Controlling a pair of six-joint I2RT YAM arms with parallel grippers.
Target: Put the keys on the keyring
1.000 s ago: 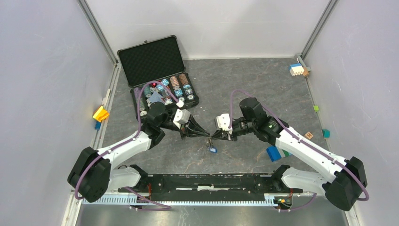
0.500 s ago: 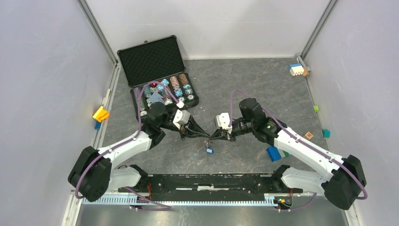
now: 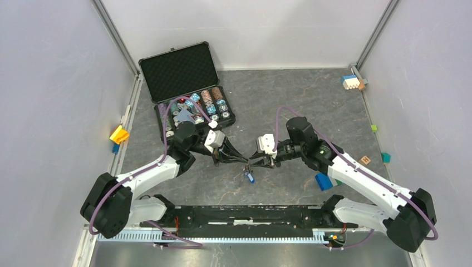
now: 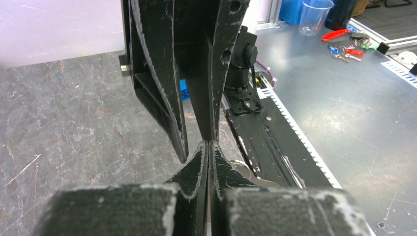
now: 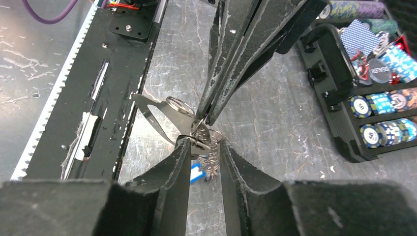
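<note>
Chip case crowds left claw's far side; far-right floor open.

My left fingers hide whatever they pinch; my right finger covers half the blue tag; overhead, keys blur together.

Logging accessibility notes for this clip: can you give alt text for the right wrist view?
The left end effector, shut, pinches a metal keyring from above, while the right end effector straddles the small keys hanging there, a blue tag showing below. A poker chip case sits at right.
</note>
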